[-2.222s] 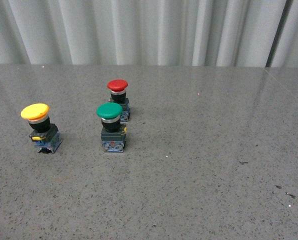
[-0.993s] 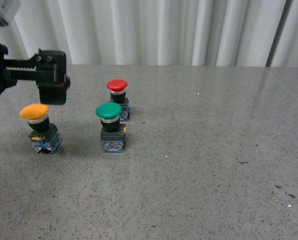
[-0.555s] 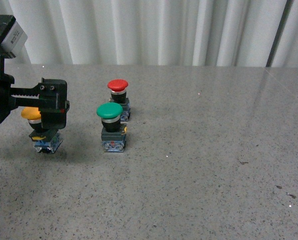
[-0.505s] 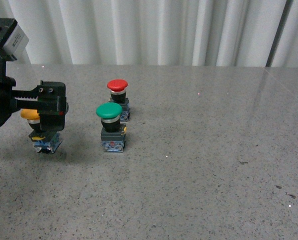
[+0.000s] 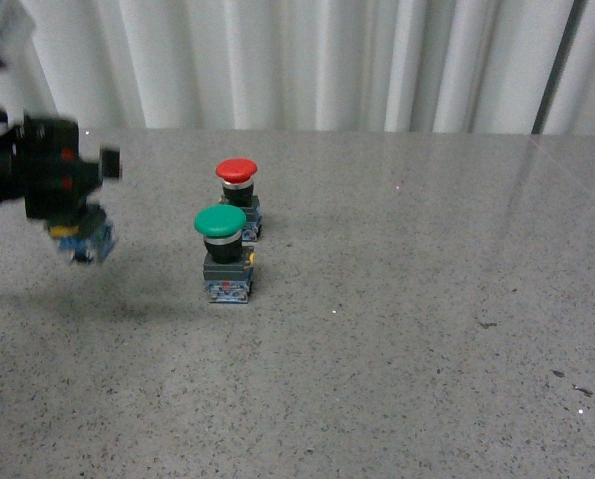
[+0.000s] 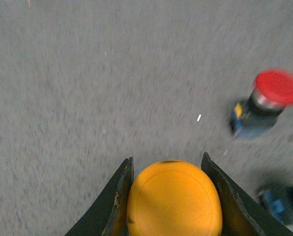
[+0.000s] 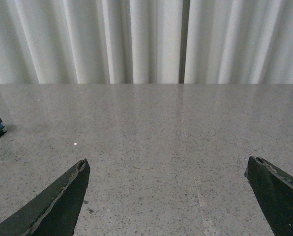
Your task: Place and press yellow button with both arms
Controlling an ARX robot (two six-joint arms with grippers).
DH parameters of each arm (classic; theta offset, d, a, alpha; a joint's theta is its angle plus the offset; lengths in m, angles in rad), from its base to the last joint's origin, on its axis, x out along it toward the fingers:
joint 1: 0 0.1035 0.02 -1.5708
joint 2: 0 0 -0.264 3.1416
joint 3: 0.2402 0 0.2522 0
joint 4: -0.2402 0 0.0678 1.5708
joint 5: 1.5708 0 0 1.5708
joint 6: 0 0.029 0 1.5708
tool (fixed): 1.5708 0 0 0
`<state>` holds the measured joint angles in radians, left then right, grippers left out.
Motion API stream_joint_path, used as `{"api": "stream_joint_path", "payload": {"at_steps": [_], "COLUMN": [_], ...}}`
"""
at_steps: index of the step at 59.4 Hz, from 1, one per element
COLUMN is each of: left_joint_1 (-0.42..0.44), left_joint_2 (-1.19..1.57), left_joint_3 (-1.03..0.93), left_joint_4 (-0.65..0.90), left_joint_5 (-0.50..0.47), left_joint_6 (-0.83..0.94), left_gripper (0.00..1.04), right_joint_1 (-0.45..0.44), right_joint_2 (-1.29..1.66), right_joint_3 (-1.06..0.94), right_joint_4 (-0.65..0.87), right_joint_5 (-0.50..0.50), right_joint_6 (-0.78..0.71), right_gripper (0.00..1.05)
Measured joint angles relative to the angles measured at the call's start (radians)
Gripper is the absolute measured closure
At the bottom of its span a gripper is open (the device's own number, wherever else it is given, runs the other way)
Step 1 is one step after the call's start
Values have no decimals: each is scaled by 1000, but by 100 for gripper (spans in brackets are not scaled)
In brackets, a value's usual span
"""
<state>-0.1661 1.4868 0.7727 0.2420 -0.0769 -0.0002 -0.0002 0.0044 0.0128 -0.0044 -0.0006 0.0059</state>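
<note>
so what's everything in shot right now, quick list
yellow mushroom-capped pushbutton: one, yellow cap, bluish base; gripped by the left gripper, held above the table at the far left of the front view
green mushroom-capped pushbutton: one, green cap, black body; upright on the table, left of centre
red mushroom-capped pushbutton: one, red cap; upright just behind the green one
grey speckled table: one, grey; fills the lower part of the front view
white pleated curtain: one, white; behind the table
left gripper: one, black; fingers on either side of the yellow cap
right gripper: one, black; open above the table, holding nothing
</note>
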Motion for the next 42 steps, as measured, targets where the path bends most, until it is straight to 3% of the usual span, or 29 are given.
{"api": "stream_joint_path", "payload": {"at_steps": [10,26,42], "left_joint_1": [-156,-369,-465], "left_joint_2": [-55,203,371], "left_joint_3": [202,370,389], "left_joint_4": [-40,-69,-34], "left_joint_5": [-17,-83,-141], "left_joint_6": [-50,-241,-332], "left_gripper": [71,71,71], "right_joint_1": [0,0,0], "right_joint_2": [0,0,0], "right_joint_3": [0,0,0], "right_joint_4": [0,0,0], "right_joint_5": [0,0,0], "right_joint_6": [0,0,0], "right_gripper": [7,7,7]}}
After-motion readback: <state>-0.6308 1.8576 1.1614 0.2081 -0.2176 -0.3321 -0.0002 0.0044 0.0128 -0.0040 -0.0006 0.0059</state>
